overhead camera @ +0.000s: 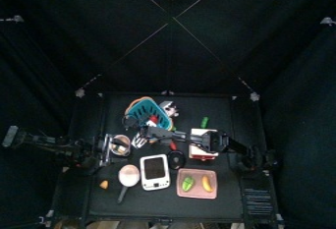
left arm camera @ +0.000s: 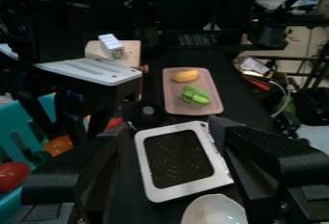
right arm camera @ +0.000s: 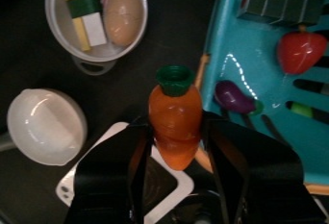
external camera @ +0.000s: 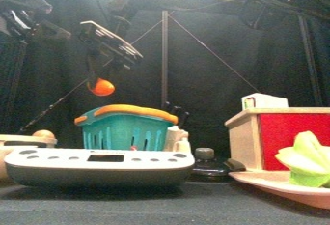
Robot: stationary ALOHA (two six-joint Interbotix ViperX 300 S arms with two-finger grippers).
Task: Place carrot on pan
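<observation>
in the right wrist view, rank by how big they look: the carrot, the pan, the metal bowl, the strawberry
1. metal bowl
2. pan, close to the bowl, partly cut off by the picture's edge
3. carrot, held nearer the camera, so unsure
4. strawberry

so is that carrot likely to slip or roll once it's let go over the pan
Probably. The carrot looks smooth, glossy and tapered, so it may slip in the right gripper's jaws. Its round body may roll in the pan, though the rim should stop it.
</observation>
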